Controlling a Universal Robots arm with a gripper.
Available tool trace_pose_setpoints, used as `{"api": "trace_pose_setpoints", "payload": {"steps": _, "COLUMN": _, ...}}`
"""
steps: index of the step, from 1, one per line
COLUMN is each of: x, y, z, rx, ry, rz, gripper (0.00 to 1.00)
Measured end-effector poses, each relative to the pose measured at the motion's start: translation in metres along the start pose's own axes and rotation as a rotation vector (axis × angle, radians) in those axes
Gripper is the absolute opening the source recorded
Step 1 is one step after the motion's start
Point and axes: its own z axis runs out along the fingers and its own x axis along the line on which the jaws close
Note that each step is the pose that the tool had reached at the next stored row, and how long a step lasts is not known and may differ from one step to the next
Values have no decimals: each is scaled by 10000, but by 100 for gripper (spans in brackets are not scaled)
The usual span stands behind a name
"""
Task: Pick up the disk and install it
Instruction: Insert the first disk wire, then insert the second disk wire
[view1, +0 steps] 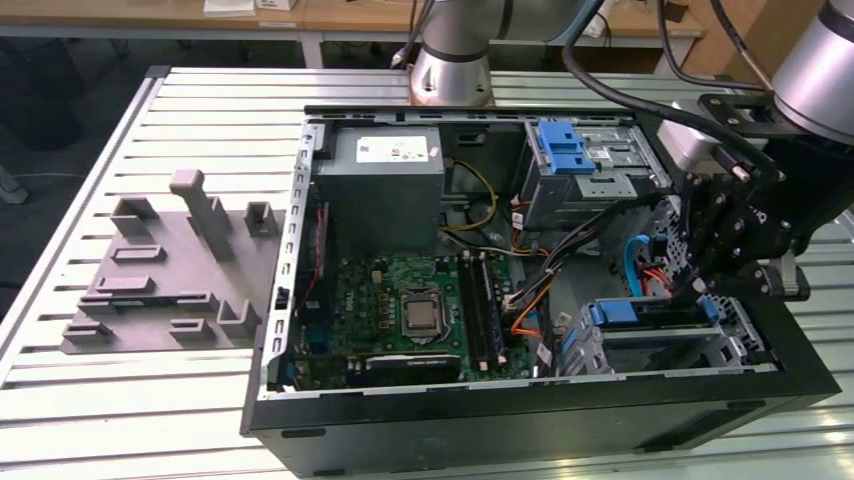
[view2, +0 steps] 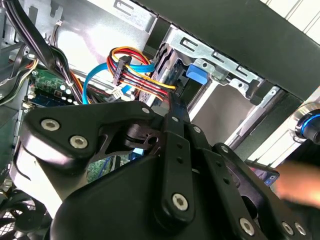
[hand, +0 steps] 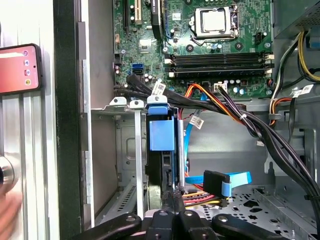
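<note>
One disk (hand: 161, 135) stands on edge in the drive cage (hand: 117, 150) of one open computer case (view1: 534, 420) on the counter (view1: 134, 400). One claw (hand: 175, 196), clenched empty, touches its rear edge.

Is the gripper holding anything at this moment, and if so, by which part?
No, nothing. The black gripper sits at the rear edge of the blue-framed disk standing in the metal drive cage; no grasp is visible.
</note>
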Motion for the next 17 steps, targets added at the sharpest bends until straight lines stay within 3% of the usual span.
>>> {"api": "trace_pose_setpoints", "payload": {"steps": 12, "x": 2, "y": 1, "z": -29, "rx": 0, "ry": 0, "rz": 0, "gripper": 11}}
{"api": "trace_pose_setpoints", "payload": {"steps": 17, "x": 5, "y": 54, "z": -29, "rx": 1, "ry": -12, "rz": 0, "gripper": 11}}
